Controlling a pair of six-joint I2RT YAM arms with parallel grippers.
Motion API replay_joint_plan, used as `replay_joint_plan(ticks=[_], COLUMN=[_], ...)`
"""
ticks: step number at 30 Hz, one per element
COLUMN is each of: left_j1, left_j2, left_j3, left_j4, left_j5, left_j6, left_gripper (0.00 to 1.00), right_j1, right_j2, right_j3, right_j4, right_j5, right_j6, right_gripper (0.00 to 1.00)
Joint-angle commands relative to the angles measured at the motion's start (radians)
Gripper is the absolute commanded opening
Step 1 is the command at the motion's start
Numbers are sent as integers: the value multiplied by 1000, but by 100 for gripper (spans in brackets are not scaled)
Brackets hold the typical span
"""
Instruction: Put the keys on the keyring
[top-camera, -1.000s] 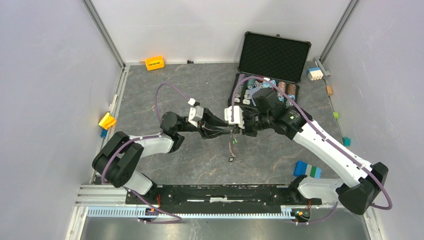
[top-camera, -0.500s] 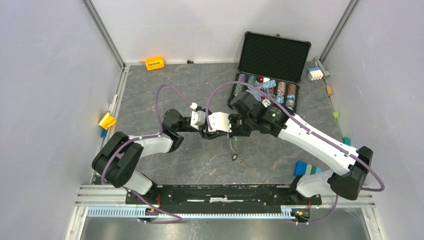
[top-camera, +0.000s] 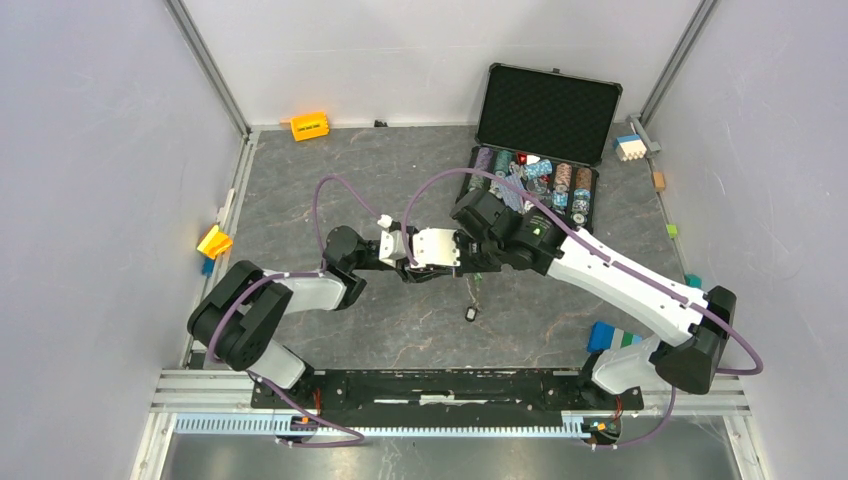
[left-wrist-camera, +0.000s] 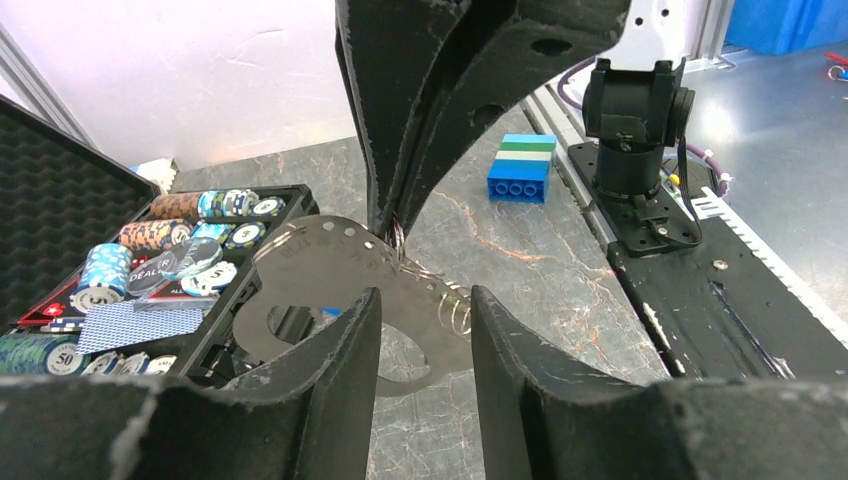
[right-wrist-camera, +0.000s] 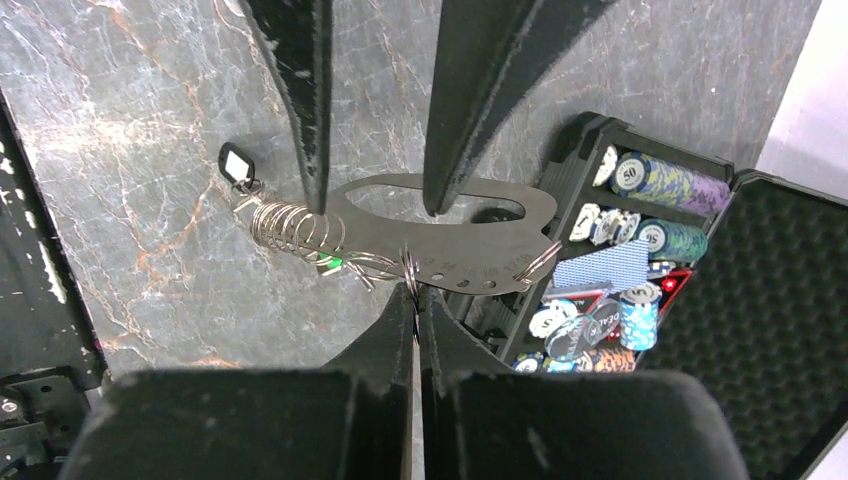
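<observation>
pinching the flat silver oval keyring, right tool is clenched; left tool straddles it, grip unclear.

Robot lab test cell — plain grey panel walls on aluminium extrusion posts, marble-look tabletop, two robot arms bolted to a black rail, purple cables looping. Toy bricks and an open poker chip case lie loose on the bench — no workshop tools.
</observation>
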Motion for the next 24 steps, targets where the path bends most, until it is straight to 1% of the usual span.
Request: replay_joint_plan(ticks=[1,4,9,11,14,16,21,24], left_j1=[4,-2,-29,-32,-33,-32,-32,-31], left_j2=[4,2,29,36,37,35,20,10], left_j3=[-8,8,48,56,59,53,42,34], left_j4=[70,65,72,74,77,80,84,93], left_j5=[10,-5,-24,-32,-51,-52,-52,-49], left_j6=[48,45,42,43,50,51,51,51], left_gripper=[46,46,46,45,44,41,38,31], right_j1=[5,5,6,5,5,5,2,-2], right_j2=[-8,-2,24,36,42,43,48,49], right_j3=[58,65,94,104,104,98,93,90], right_j4=[3,-2,-12,-19,-19,-14,-9,-6], right_j5=[41,22,-44,-96,-121,-120,-119,-122], right_j6=[-13,-11,3,8,10,11,17,21], right_gripper=[0,0,0,0,0,0,0,0])
